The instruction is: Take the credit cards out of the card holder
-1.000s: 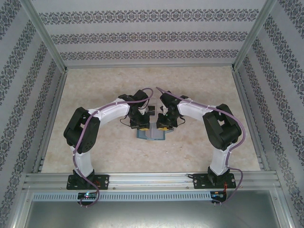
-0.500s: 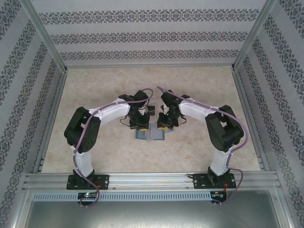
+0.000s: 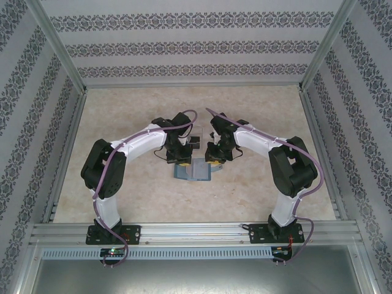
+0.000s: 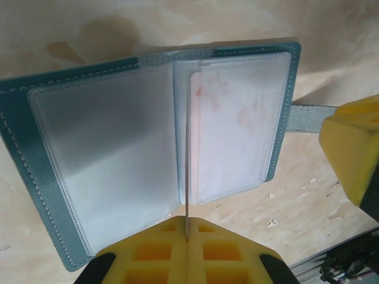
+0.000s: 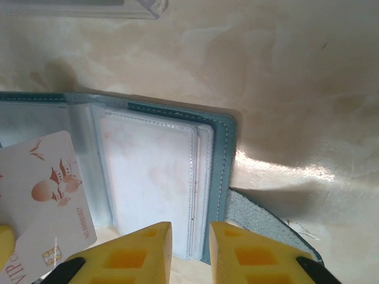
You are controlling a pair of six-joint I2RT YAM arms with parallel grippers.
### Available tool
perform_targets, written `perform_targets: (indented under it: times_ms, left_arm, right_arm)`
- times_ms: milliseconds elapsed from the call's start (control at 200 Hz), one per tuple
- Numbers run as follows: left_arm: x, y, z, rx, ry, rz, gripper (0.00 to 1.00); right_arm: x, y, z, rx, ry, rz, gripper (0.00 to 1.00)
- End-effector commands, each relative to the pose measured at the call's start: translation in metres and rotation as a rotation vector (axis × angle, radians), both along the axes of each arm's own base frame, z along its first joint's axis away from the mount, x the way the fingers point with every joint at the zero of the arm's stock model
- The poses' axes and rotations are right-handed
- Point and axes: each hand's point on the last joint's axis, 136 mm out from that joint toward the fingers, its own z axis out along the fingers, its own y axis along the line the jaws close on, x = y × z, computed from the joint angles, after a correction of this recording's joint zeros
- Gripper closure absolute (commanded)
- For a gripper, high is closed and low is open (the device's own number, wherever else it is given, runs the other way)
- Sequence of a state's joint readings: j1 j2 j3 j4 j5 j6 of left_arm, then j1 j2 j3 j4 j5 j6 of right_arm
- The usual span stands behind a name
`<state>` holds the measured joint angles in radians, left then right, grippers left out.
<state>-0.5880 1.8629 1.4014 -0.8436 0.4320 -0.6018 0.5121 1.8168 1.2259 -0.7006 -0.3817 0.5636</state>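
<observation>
Left gripper [image 4: 186, 239]: jaws closed on a card [image 4: 186, 171], which stands upright and edge-on from between the yellow fingertips, above the open wallet [image 4: 100, 165]. The right wrist view shows the card's face, white with orange print, clear of the sleeves. Right gripper [image 5: 190, 242]: fingers a little apart, the wallet's outer edge and the corner of its clear sleeves lying in the gap; whether they pinch it cannot be told. The strap [image 5: 260, 222] runs out under the outer finger. A second pale card [image 5: 154, 177] sits in the sleeve just ahead of this gripper. The wallet lies spread flat on the table [image 5: 284, 89], directly beneath both grippers. Left arm [image 3: 144, 142] and right arm [image 3: 257, 142]: bowed inward, wrists pitched down, grippers near each other. A clear tray [image 5: 118, 7] lies beyond the wallet.
</observation>
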Motion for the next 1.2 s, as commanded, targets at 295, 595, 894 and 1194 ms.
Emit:
perform_targets:
  times_ms: [295,595,894,1194]
  left_arm:
    - [-0.015,0.007,0.043,0.016,-0.160,-0.550,1.00]
    - [-0.010,0.016,0.063,0.095,-0.331,-1.045,1.00]
    - [0.011,0.020,0.063,0.198,-0.415,-1.424,1.00]
    - [0.057,0.016,0.061,0.310,-0.480,-1.565,1.00]
  right_arm:
    - [0.006,-0.017,0.015,-0.018,-0.036,-0.005,0.76]
    - [0.008,-0.029,0.024,-0.037,-0.054,-0.018,0.76]
    - [0.009,-0.043,0.034,-0.049,-0.074,-0.041,0.75]
    - [0.000,-0.056,0.035,-0.065,-0.079,-0.065,0.75]
